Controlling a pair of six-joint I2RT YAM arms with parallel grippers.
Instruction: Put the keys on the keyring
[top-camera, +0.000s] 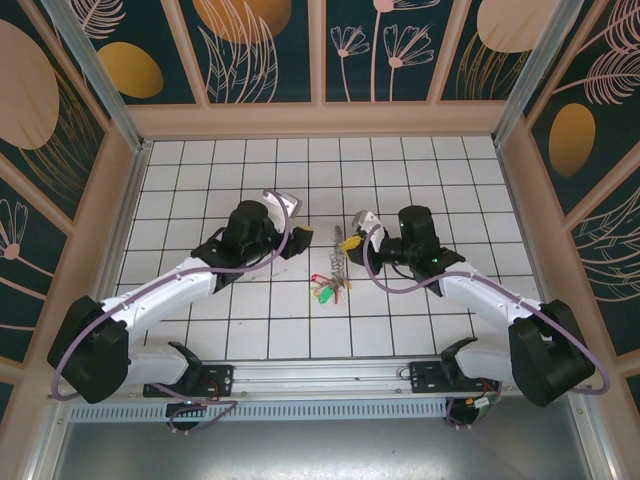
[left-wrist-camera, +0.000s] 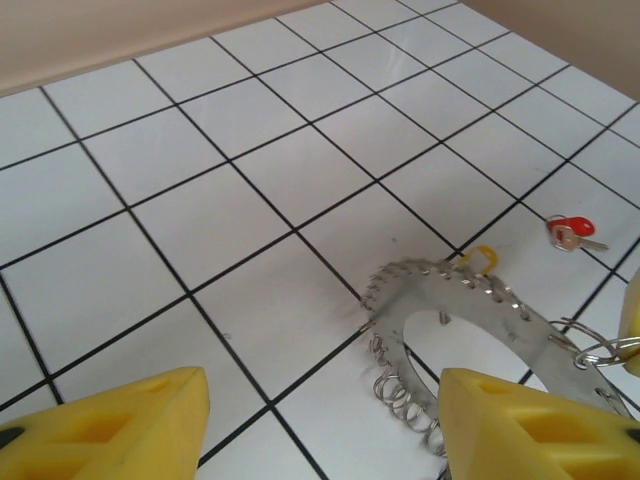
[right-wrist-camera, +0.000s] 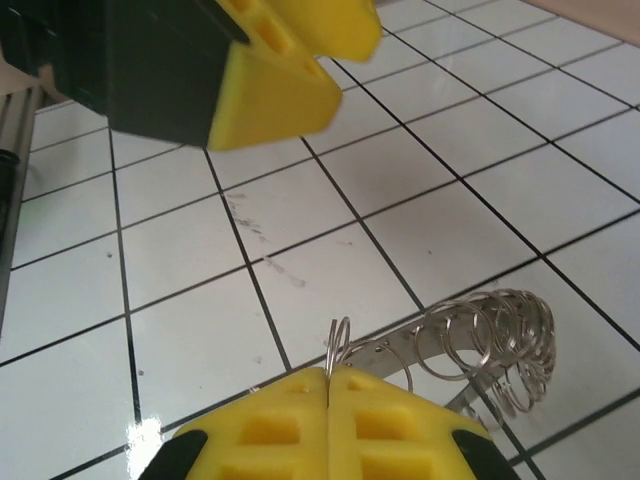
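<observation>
Right gripper (right-wrist-camera: 328, 385) clamped on a wire loop of the keyring (left-wrist-camera: 410, 298), I judge to steady it above the tiles; left gripper (left-wrist-camera: 325, 425) hangs just beside with fingers apart, free for the keys (top-camera: 328, 288) lying nearby.

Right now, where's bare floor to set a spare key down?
Free: tile rows along the back wall; the middle stretch by the front rail. Crowded: centre, where left tool and right tool meet at the keyring, keys just nearer.
</observation>
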